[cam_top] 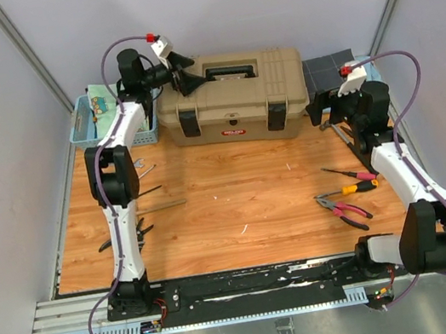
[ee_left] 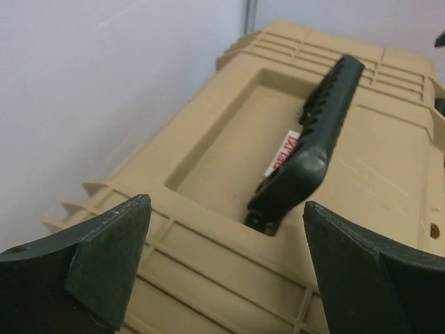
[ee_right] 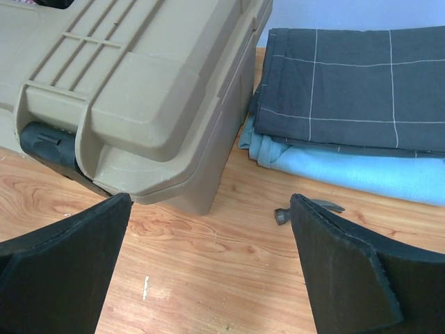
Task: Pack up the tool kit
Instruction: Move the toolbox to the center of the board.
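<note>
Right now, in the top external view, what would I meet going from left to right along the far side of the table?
blue mesh basket → tan toolbox → folded dark grey cloth

I count one large tan plastic toolbox at the far edge of the wooden table. It carries two black latches on its front, one black handle in the lid recess and one small red label. One blue mesh basket stands at the far left corner. At the far right corner I see two folded cloths, one dark grey cloth with thin pale lines and one light blue cloth under it. Near the right edge lie one pair of red-handled pliers, two screwdrivers, one red-handled and one yellow-handled, and one hammer. By the left edge lie several more small tools; I cannot tell how many.
</note>
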Robot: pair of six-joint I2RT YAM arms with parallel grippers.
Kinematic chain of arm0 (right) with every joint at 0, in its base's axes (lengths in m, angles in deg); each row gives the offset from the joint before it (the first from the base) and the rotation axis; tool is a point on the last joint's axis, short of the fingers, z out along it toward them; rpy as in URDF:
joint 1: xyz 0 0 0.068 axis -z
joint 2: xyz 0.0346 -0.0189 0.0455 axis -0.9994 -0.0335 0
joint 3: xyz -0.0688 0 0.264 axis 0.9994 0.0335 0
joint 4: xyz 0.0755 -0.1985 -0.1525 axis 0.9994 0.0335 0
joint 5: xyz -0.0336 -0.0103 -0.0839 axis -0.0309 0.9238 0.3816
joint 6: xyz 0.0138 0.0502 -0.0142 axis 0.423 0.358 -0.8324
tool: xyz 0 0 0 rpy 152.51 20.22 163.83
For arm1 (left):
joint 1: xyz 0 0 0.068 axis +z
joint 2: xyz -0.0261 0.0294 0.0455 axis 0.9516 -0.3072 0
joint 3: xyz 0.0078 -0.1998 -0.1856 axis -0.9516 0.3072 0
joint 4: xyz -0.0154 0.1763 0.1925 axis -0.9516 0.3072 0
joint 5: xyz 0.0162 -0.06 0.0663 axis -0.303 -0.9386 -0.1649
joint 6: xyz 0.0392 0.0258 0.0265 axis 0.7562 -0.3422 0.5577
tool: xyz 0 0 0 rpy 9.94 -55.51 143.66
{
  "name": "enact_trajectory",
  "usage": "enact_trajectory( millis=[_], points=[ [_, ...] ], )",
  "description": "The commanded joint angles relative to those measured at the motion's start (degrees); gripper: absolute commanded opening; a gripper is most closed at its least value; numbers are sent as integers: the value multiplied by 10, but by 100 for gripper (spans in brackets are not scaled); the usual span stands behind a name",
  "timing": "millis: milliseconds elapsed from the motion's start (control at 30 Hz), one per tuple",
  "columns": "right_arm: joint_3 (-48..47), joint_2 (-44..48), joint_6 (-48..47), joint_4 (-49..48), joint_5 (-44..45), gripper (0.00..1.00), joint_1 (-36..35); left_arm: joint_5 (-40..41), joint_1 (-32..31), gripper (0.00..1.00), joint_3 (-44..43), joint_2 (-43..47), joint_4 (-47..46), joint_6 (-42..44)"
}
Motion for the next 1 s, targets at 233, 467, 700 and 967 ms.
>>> enact_trajectory(
  millis=[233,467,700,967],
  points=[
    [28,6,-10,-27,15,98,-8,-62,-12,96,189,98,-182,-19],
    [34,13,-7,-24,18,99,-8,-45,-37,95,205,102,-198,9],
    [41,31,-21,-14,28,99,-10,-33,-45,93,89,36,-198,-38],
    [36,40,-37,3,34,99,-10,-15,-53,93,-2,-29,-198,-75]
  ],
)
